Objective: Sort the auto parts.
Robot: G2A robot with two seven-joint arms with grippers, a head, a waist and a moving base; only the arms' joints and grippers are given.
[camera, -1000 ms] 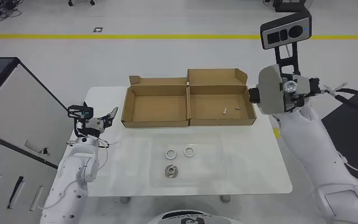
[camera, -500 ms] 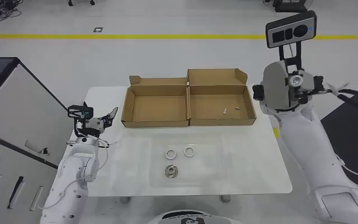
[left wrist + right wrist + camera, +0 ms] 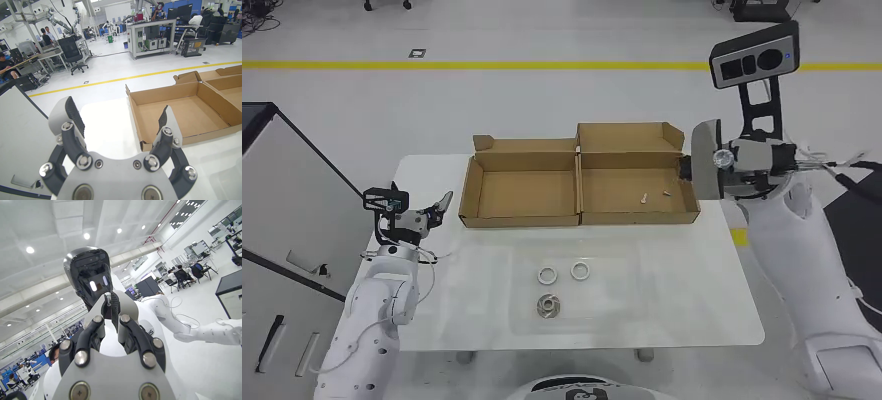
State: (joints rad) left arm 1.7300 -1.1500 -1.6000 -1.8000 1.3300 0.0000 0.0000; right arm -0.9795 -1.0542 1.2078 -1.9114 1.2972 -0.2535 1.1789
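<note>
Silvery metal between black ribbed pads: pinches a small threaded screw (image 3: 108, 298) at the very tips of the right gripper (image 3: 109, 301), with the fingers (image 3: 115, 308) pressed almost together around it. Holds that screw high in the air, aimed upward and away from the surface. Sits off the right end of the cardboard boxes in the top view.

Spreads wide at the left gripper (image 3: 119, 113): fingers (image 3: 74, 114) far apart, gripping nothing, touching nothing. Hovers at the left edge of the white surface (image 3: 692, 290), near the left box (image 3: 520, 192) at its near left corner.

Counts out as follows. Two open, shallow cardboard boxes, side by side and touching along one wall, on the far half of the surface. Two small items on the floor of the right box (image 3: 612, 188), toward its right end: one pale part (image 3: 643, 197) and a second pale part (image 3: 666, 190), close together but apart. Three round metal pieces on the surface nearer the robot, well apart from the boxes: a left ring (image 3: 547, 275) and a right ring (image 3: 581, 270) just beside each other, plus one flanged disc (image 3: 549, 306) near the left ring, on its robot side.

Farther out, one yellow line (image 3: 542, 65) across the pale floor beyond the surface, and one black office chair (image 3: 73, 55) past that line in the left wrist view.
</note>
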